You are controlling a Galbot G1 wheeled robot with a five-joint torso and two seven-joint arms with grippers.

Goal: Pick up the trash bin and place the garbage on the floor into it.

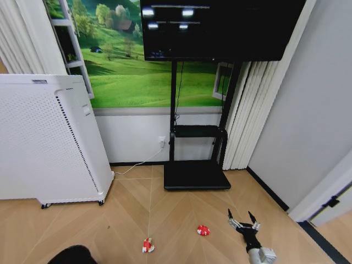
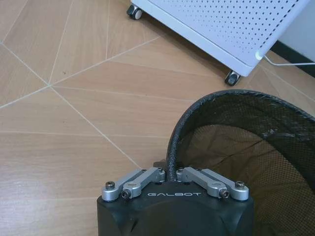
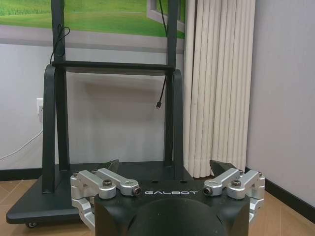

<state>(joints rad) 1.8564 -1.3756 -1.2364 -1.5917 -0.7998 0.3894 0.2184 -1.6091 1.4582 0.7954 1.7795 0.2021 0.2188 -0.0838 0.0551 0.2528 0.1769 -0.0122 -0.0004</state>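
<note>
The trash bin (image 2: 256,147), black round mesh, hangs just above the wood floor with my left gripper (image 2: 171,170) shut on its rim; its dark top edge (image 1: 71,255) shows at the bottom left of the head view. Two crumpled red-and-white pieces of garbage lie on the floor ahead, one (image 1: 147,245) nearer the bin and one (image 1: 203,230) further right. My right gripper (image 1: 245,220) hovers open to the right of the second scrap, with nothing between its fingers (image 3: 167,167).
A tall white perforated air purifier (image 1: 49,143) on castors stands at the left, close to the bin. A black TV stand (image 1: 196,175) with a flat base sits against the far wall, curtains (image 1: 250,110) to its right. A white cable (image 1: 140,163) runs along the floor.
</note>
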